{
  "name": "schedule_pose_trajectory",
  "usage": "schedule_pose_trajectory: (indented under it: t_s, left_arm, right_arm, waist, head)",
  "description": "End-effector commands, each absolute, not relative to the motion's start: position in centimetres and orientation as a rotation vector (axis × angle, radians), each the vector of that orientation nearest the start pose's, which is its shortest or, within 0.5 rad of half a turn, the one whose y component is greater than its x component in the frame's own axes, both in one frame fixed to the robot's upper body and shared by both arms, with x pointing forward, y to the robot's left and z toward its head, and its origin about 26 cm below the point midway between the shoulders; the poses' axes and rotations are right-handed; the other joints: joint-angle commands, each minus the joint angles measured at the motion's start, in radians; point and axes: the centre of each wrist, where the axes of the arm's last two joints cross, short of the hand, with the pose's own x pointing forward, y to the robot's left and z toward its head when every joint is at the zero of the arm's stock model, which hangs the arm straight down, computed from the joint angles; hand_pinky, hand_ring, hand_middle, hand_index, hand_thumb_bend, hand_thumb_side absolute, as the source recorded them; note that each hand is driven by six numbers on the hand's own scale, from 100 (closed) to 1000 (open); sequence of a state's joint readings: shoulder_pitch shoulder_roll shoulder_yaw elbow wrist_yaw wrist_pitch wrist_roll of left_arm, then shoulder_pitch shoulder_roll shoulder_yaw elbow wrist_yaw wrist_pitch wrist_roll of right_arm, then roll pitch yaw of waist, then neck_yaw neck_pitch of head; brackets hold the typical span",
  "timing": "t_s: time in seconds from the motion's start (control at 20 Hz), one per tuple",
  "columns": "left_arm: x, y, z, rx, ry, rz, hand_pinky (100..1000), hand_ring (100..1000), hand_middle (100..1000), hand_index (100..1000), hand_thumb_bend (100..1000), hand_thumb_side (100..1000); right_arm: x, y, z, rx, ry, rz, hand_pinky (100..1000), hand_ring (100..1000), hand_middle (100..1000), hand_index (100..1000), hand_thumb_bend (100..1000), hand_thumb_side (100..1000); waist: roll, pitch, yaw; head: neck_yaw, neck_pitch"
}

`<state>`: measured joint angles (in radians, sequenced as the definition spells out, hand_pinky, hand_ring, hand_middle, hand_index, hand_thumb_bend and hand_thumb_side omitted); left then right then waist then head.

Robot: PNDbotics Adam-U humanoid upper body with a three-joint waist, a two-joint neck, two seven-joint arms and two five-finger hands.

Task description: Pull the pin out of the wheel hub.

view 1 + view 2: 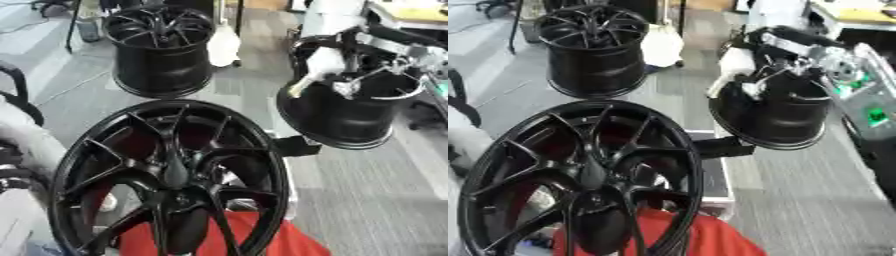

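No pin can be made out anywhere, and the left hand shows in neither view. The right hand [350,82] (black and silver, arm entering from the upper right) passes in front of the black metal wheel hub on the right [346,120]; whether its fingers grip anything, I cannot tell. A large black spoked wheel [171,175] fills the foreground, cut off below, over red cloth [289,242]. A third black wheel rim [160,47] stands on the grey floor [376,200] behind.

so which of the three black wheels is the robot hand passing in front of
The right-hand wheel: the right robot hand passes in front of it. The far wheel and near wheel are untouched.
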<state>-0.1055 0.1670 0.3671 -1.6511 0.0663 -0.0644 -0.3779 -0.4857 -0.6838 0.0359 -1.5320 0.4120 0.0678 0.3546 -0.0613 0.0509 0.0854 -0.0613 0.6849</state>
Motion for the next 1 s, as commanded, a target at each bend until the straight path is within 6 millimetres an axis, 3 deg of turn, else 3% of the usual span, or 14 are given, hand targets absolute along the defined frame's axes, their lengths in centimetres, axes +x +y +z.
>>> schedule_pose_trajectory:
  t_s: [0.05, 0.2, 0.35, 0.4, 0.45, 0.5, 0.6, 0.7, 0.85, 1.0]
  left_arm:
    - [28.7, 37.3, 7.3, 0.123, -1.855, -0.189, 586, 627, 668, 801, 100, 822]
    - [28.5, 37.6, 7.2, 0.135, -1.850, -0.183, 586, 627, 668, 801, 100, 820]
    - [28.3, 37.7, 7.0, 0.142, -1.843, -0.180, 585, 627, 668, 801, 100, 820]
    - [28.3, 37.8, 7.0, 0.143, -1.841, -0.181, 585, 628, 668, 801, 100, 820]
    - [28.2, 37.8, 7.0, 0.143, -1.839, -0.182, 585, 628, 668, 801, 100, 820]
    - [28.2, 37.8, 7.0, 0.144, -1.839, -0.182, 585, 628, 668, 801, 100, 819]
    - [28.2, 37.9, 7.0, 0.145, -1.838, -0.182, 585, 628, 668, 801, 100, 819]
    - [28.2, 37.9, 6.9, 0.146, -1.838, -0.181, 585, 628, 669, 801, 100, 820]
    - [28.2, 37.8, 7.0, 0.144, -1.839, -0.183, 585, 628, 669, 801, 100, 819]
    - [28.3, 37.8, 7.0, 0.141, -1.840, -0.186, 585, 629, 669, 801, 100, 820]
  right_arm:
    - [35.6, -39.1, 19.7, -0.845, -1.553, 0.882, 779, 779, 463, 594, 100, 100]
    - [33.9, -40.9, 15.6, -0.839, -1.475, 0.763, 772, 770, 470, 604, 100, 100]
    - [32.5, -41.9, 12.2, -0.811, -1.412, 0.676, 784, 773, 534, 705, 100, 100]
    - [32.2, -42.1, 11.5, -0.805, -1.392, 0.660, 803, 800, 673, 816, 100, 100]
    - [31.9, -42.3, 10.8, -0.803, -1.367, 0.652, 806, 805, 693, 830, 111, 100]
    - [31.8, -42.5, 10.5, -0.809, -1.350, 0.642, 824, 834, 793, 890, 222, 216]
    - [31.6, -42.7, 10.3, -0.839, -1.356, 0.607, 826, 844, 839, 910, 290, 341]
    - [31.7, -42.7, 10.8, -0.888, -1.400, 0.550, 814, 833, 849, 913, 314, 399]
    - [32.0, -42.3, 11.6, -0.944, -1.499, 0.444, 794, 813, 861, 915, 305, 417]
    - [32.5, -41.3, 12.4, -0.937, -1.600, 0.388, 782, 801, 850, 915, 234, 384]
  waist:
    - [0.005, -0.008, -0.006]
    - [0.006, -0.014, -0.018]
    - [0.004, -0.021, -0.030]
    - [0.004, -0.024, -0.032]
    - [0.003, -0.026, -0.033]
    - [0.003, -0.027, -0.034]
    - [0.003, -0.028, -0.034]
    - [0.004, -0.028, -0.033]
    - [0.004, -0.027, -0.030]
    - [0.003, -0.025, -0.025]
  head:
    - [0.005, -0.006]
    - [0.008, -0.001]
    - [0.009, 0.005]
    - [0.008, 0.008]
    - [0.006, 0.010]
    - [0.006, 0.011]
    - [0.007, 0.012]
    - [0.008, 0.014]
    - [0.008, 0.015]
    - [0.007, 0.015]
